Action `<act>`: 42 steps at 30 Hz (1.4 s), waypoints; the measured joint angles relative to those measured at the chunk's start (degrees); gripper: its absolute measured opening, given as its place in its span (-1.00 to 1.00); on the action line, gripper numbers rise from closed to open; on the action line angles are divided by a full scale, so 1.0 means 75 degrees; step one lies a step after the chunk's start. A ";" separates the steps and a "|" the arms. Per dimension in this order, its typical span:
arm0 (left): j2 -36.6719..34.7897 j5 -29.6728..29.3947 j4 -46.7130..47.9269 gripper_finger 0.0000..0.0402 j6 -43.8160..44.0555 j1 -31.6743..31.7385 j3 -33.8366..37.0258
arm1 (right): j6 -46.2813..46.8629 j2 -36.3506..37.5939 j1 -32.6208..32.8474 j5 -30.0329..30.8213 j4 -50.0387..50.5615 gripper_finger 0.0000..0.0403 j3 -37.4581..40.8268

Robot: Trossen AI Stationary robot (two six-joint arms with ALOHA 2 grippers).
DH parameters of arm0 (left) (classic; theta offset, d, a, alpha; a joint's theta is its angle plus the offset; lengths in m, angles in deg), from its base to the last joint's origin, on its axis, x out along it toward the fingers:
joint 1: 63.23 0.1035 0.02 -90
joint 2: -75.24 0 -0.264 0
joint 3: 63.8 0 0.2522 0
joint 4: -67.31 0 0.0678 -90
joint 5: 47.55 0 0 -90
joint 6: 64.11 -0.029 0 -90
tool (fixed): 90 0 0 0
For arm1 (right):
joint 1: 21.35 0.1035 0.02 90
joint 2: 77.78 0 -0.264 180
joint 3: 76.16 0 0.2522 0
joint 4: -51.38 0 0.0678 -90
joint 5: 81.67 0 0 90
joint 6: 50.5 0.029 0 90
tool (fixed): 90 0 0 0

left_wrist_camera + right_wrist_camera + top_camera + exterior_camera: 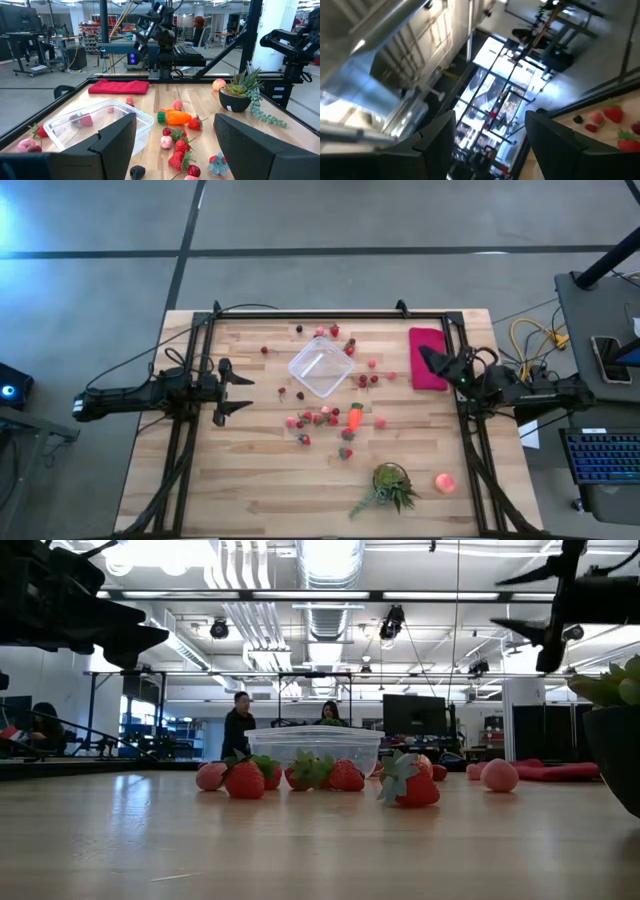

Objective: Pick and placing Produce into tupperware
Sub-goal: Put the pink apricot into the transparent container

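Seen from above: a pale wooden plank table (200, 490) framed by black rails. Near its middle, toward the far edge, a small clear plastic tupperware container with rounded corners (321, 367), standing upright and looking empty from overhead. Scattered around it, tiny red and pink toy berries (318, 418), thickest on the near side of the container, with a few more beyond and to the right of it. Among that near cluster, a small orange toy carrot (354, 417) lying flat, well apart from the container. At the far right, a flat magenta rectangular cloth (428, 358). Near the front edge, a green spiky plant in a dark pot (390, 485), with a round peach-pink toy fruit (445, 483) just beside it.

Left gripper (240, 393) hovered over the table left of the container, fingers spread wide apart, nothing between them, pointed toward the produce. Right gripper (425, 357) raised above the magenta cloth, tilted upward toward the ceiling, fingers parted with nothing held.

At table height: strawberries bunched in front of the clear container, and two people (238, 725) far back in the room.
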 joint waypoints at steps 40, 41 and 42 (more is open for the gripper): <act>0.0046 0.0000 -0.0002 0.27 0.0000 0.0000 0.0000 | 0.1760 -0.7497 0.2211 -0.5898 1.5789 0.11 -0.7789; 0.0046 0.0004 0.0016 0.27 -0.0001 -0.0003 0.0000 | 0.2053 -0.7519 0.2488 -0.6122 1.5818 0.11 -0.7739; 0.0043 0.0002 -0.0001 0.27 -0.0001 -0.0003 0.0000 | 0.2360 -0.7558 0.2783 -0.6335 1.5827 0.11 -0.7689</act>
